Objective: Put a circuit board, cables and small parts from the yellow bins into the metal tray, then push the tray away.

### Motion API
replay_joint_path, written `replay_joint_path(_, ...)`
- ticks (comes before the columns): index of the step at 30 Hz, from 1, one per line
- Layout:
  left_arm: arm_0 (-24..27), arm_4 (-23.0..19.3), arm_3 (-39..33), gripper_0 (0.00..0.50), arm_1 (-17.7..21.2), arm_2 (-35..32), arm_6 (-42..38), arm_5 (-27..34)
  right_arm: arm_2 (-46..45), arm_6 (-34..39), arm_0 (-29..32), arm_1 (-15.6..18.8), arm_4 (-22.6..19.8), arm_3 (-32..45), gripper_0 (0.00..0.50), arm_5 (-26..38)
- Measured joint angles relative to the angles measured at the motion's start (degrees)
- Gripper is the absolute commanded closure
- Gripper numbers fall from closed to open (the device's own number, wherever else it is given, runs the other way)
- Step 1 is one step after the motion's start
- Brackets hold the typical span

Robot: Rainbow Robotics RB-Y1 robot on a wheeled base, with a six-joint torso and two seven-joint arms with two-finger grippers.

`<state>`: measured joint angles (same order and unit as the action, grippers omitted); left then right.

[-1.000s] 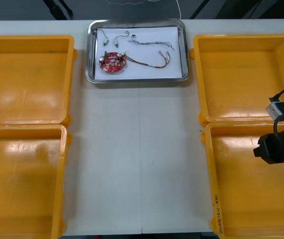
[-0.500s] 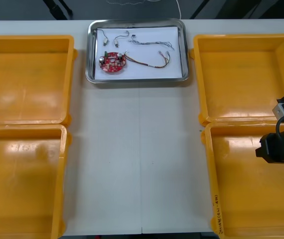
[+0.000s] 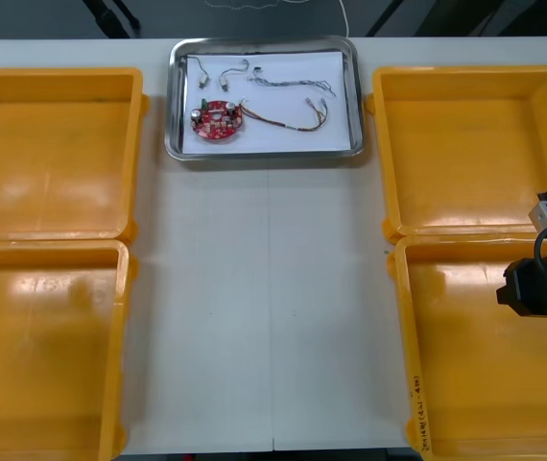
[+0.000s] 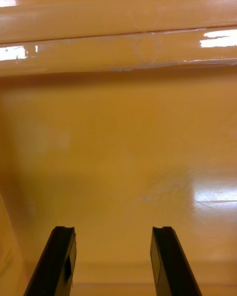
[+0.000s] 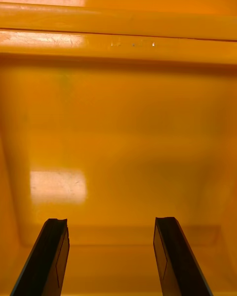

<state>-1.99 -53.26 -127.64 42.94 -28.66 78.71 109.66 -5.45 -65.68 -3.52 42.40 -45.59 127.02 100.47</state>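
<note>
front view: i reckon the metal tray (image 3: 263,153) slides light and slick; push its near rim. right gripper (image 4: 113,233) over a yellow bin (image 3: 465,370) and left gripper (image 5: 110,222) both wide, empty.

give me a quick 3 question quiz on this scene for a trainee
1. True or false: the red circuit board lies in the metal tray.
2. The right tool is: A) shut on the circuit board; B) open over a yellow bin; C) shut on nothing.
3. Fill in: the left tool is ___, holding nothing.
Key: 1 true; 2 B; 3 open.
</note>
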Motion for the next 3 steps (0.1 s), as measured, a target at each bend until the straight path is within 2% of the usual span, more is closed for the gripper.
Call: replay_joint_path(3, 0.00, 0.00, 0.00, 0.000, 0.00, 0.00, 0.00, 0.00, 0.00, 0.00, 0.01, 0.00, 0.01, 0.00, 0.060, 0.00)
